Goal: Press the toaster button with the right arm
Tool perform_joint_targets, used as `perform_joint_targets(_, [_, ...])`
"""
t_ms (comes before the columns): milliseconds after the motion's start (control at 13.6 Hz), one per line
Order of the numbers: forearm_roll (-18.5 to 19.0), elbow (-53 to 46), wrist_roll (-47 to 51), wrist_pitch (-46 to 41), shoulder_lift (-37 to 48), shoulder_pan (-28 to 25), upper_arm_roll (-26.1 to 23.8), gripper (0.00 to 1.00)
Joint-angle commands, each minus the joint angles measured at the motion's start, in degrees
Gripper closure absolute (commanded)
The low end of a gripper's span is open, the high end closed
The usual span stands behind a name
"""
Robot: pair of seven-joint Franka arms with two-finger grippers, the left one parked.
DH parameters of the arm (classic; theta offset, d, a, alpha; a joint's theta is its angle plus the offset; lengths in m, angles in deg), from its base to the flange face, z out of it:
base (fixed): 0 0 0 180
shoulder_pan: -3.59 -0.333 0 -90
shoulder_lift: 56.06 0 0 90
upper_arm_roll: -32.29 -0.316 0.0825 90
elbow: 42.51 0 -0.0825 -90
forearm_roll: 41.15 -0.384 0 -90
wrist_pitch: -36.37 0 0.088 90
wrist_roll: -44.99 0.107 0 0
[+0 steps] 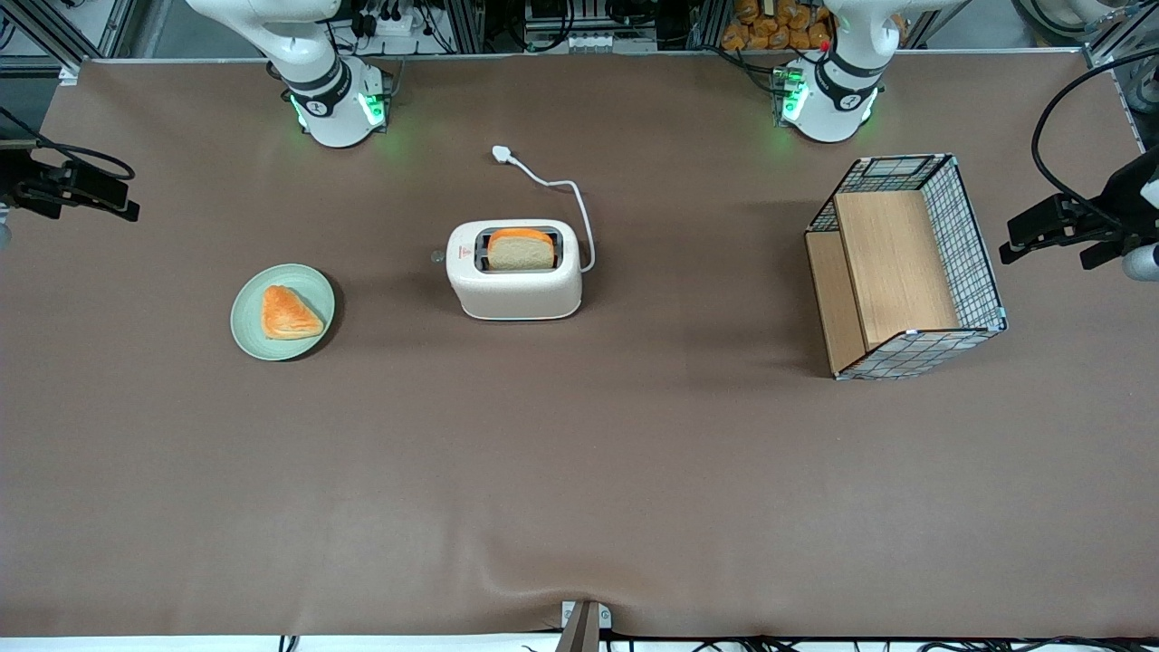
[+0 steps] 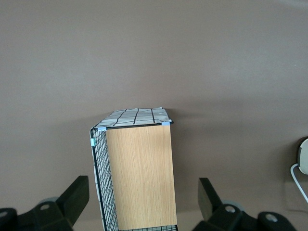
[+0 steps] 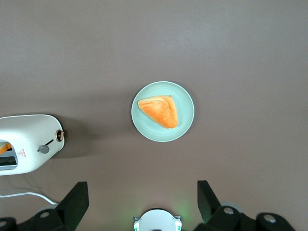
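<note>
The cream-white toaster [image 1: 514,281] [image 3: 26,139] stands mid-table with a slice of bread [image 1: 521,249] in one slot. The toaster button [image 1: 438,256] [image 3: 44,149], a small pale grey knob, sticks out of its narrow end, the end facing the working arm's end of the table. The right arm's gripper [image 1: 113,195] [image 3: 143,197] hangs high over the working arm's end of the table, well apart from the toaster. It is open, with its black fingers [image 3: 77,199] spread wide and nothing between them.
A pale green plate [image 1: 244,308] [image 3: 185,125] with an orange pastry [image 1: 288,313] lies between gripper and toaster. The toaster's white cord [image 1: 561,186] trails toward the arm bases. A wire basket with wooden shelves [image 1: 905,267] [image 2: 139,173] sits toward the parked arm's end.
</note>
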Motion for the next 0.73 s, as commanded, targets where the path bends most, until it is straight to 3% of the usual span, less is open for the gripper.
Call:
perform_joint_targets(0, [-0.13, -0.33, 1.07, -0.46, 0.54, 0.43, -0.66, 0.0])
perform_joint_targets(660, [-0.04, -0.25, 0.81, 0.06, 0.54, 0.25, -0.75, 0.0])
